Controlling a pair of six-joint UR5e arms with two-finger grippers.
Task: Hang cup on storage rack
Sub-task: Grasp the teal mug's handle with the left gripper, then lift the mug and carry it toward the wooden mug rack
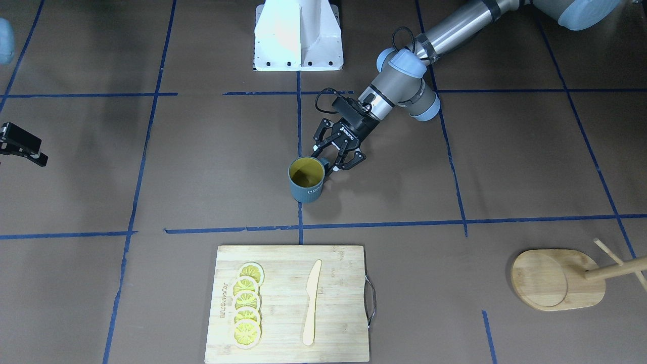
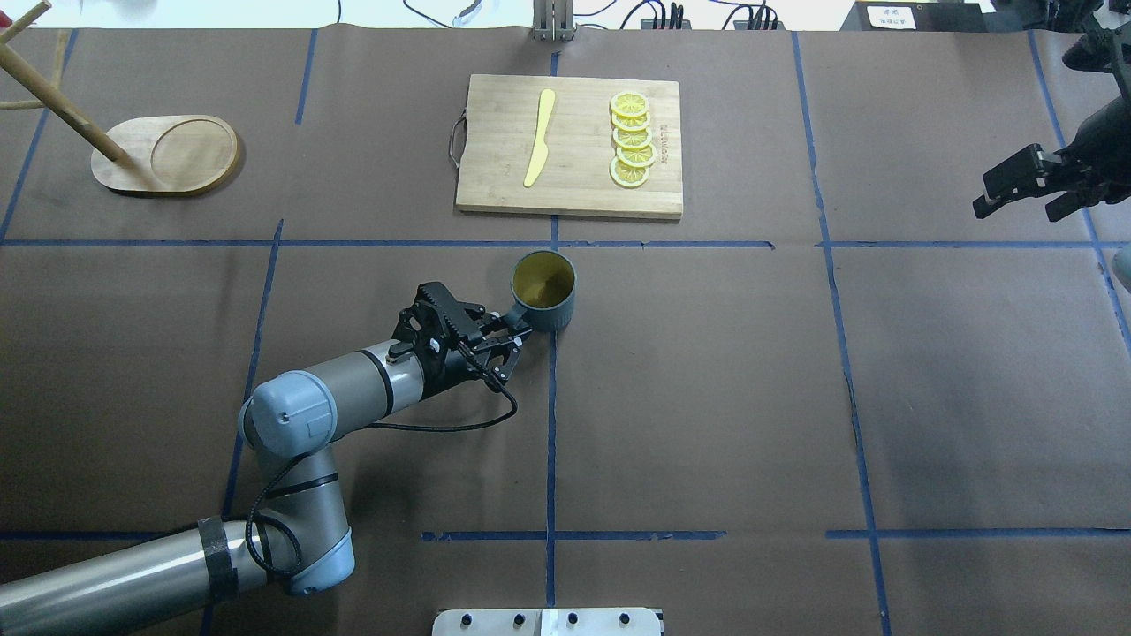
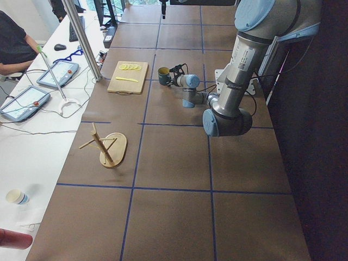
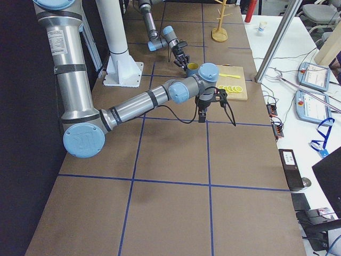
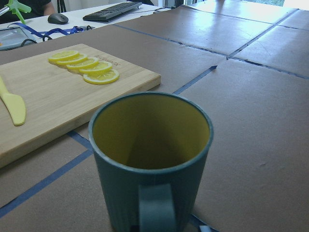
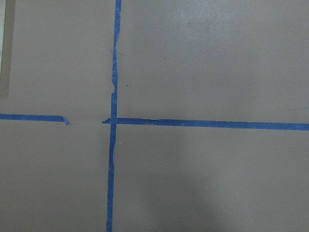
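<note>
The cup [image 1: 306, 189], dark grey-blue with a yellow inside, stands upright mid-table just behind the cutting board. It also shows in the overhead view [image 2: 552, 314] and fills the left wrist view [image 5: 149, 159], handle toward the camera. My left gripper [image 1: 324, 159] [image 2: 519, 336] is low at the cup's handle, closing, with a finger on each side of it. The storage rack [image 1: 556, 278] [image 2: 168, 155] stands far off on my left, with its post and pegs tilting out of view. My right gripper [image 2: 1025, 190] [image 1: 30, 151] hovers at the far right edge; it is open.
A bamboo cutting board [image 1: 333, 283] lies in front of the cup with several lemon slices [image 1: 247, 303] and a pale knife [image 1: 312, 303]. The robot's white base [image 1: 298, 35] is behind the cup. Blue tape lines cross the brown table cover [image 6: 113, 121].
</note>
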